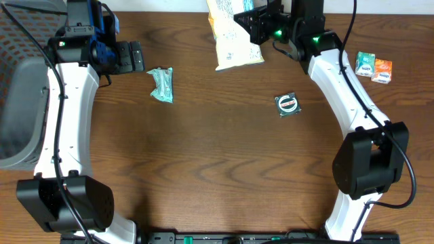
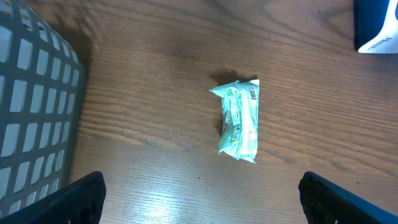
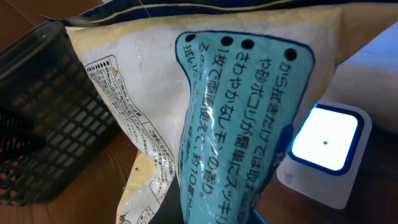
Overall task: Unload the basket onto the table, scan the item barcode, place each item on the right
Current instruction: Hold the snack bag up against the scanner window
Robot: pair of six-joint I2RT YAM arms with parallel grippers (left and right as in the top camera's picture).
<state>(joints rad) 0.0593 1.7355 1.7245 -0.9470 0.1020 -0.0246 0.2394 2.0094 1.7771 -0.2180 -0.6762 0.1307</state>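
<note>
It looks like a mock shop checkout on a robot test bench: a dark wood-grain worktop carries small wrapped retail packets, a grey plastic mesh basket stands at one side, and there is a white scanner box with a glowing window.

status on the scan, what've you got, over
Left hand open, near green packet, not touching. Right hand shut on bag, held up by lit scanner. Nothing seen between bag and scanner.
</note>
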